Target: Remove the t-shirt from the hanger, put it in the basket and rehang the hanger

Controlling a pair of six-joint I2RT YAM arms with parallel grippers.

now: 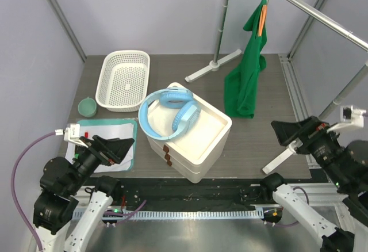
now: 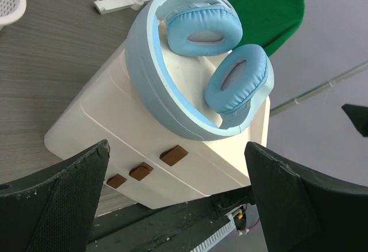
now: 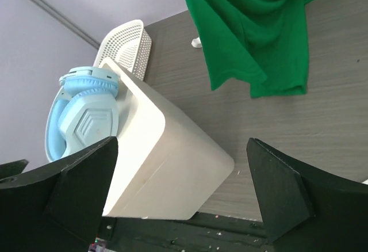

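Note:
The dark green t-shirt (image 1: 246, 73) hangs on the orange hanger (image 1: 262, 21), whose hook sits on the grey rail (image 1: 313, 11) at the back right; its hem hangs free above the table. The shirt also shows in the left wrist view (image 2: 259, 4) and the right wrist view (image 3: 259, 27). My left gripper (image 1: 118, 147) is open and empty at the front left, above a paper sheet. My right gripper (image 1: 290, 131) is open and empty at the front right, well short of the shirt. Both sets of jaws stand wide apart in the wrist views.
A white box (image 1: 192, 140) with blue headphones (image 1: 169, 114) on top stands in the middle. A white basket (image 1: 123, 79) and a small teal cup (image 1: 87, 107) are at the left. The rail's stand foot (image 1: 213, 66) rests at the back centre.

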